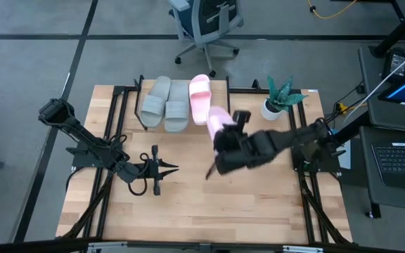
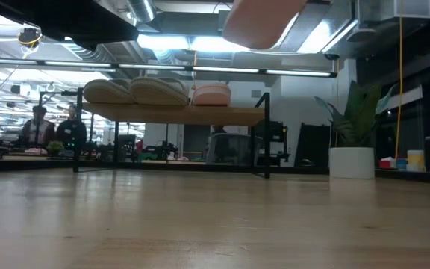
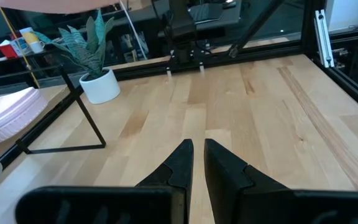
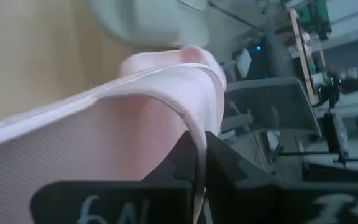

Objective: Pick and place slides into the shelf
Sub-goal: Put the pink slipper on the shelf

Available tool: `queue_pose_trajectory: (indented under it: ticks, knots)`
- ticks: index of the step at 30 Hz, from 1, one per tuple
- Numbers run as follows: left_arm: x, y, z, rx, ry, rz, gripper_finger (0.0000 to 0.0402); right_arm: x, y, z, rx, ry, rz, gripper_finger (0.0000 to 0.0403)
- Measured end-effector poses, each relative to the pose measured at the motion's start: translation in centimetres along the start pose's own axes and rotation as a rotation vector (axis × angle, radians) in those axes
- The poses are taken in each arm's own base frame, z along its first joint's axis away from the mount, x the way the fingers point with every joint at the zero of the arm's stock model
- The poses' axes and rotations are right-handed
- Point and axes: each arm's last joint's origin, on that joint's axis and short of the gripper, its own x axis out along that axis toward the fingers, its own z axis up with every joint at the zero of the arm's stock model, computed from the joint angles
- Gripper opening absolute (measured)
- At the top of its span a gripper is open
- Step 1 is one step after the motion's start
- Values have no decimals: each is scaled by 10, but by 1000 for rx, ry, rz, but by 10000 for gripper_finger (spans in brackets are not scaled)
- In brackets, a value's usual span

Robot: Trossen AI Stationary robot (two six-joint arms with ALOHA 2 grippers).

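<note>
Right end effector (image 1: 220, 137) above wooden table (image 1: 259, 204)

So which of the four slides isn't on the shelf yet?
The second pink slide, clamped in the right gripper and held in the air beside the shelf. The two grey-green slides and the other pink slide already lie on it.

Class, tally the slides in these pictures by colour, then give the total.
Grey-green slides: 2, and, on the shelf
Pink slides: 2, one on the shelf, one held by the right gripper
Total: 4
</note>
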Motion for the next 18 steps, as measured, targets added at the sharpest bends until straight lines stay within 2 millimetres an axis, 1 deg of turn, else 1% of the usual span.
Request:
queue_pose_trajectory:
  ticks: [9,14,18]
  knots:
    - [0,0,-3,23,25,0,34,51,-58,14,112,43,-84,16]
    - [0,0,-3,26,27,0,34,78,-82,17,159,54,-94,16]
    - [0,0,-4,29,30,1,34,97,-101,15,176,71,-116,16]
